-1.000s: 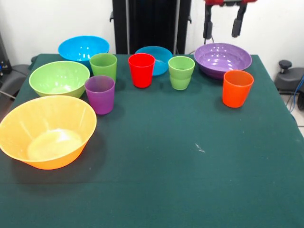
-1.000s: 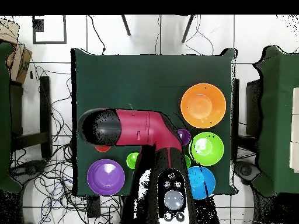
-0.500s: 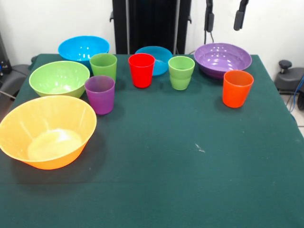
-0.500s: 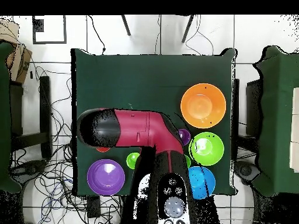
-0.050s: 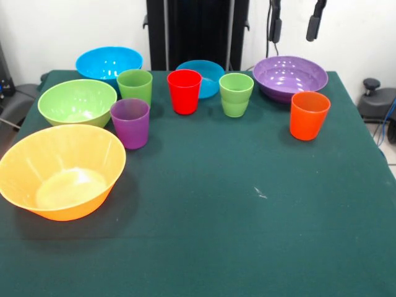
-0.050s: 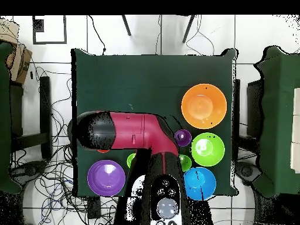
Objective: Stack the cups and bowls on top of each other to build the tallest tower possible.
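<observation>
Nothing is stacked yet. The gripper (image 5: 295, 28) is hanging released high in front of the purple bowl (image 5: 289, 77), needing to drop lower.

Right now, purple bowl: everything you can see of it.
The purple bowl is wide, round and shallow, looks like glossy plastic, with light glints inside. It sits upright and empty at a back corner of the green table, nothing stacked in or under it. The orange cup stands just in front, apart from it. The gripper hangs open high in front of it, not touching. Overhead it shows beside the arm, rim unobstructed.
</observation>
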Action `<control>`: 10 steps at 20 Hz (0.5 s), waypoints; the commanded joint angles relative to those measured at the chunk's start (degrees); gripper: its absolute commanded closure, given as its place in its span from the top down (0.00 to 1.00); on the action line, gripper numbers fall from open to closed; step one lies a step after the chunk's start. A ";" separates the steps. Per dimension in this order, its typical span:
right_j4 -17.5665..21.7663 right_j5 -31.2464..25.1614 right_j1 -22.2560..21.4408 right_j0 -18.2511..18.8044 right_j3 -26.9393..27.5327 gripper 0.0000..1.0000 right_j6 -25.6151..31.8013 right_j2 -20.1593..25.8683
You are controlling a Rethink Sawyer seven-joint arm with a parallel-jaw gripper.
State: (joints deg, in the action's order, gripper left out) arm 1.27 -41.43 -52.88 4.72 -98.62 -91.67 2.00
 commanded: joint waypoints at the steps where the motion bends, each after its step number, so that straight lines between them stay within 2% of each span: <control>1: 1.83 1.96 4.83 -0.61 -0.81 1.00 -7.76 1.39; 5: 1.45 2.31 8.70 -0.43 0.73 1.00 -7.84 1.91; 10: 0.55 9.64 7.42 1.95 -3.88 1.00 -5.03 4.59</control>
State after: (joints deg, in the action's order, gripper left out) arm 1.25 -40.28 -48.83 4.51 -98.82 -92.22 1.49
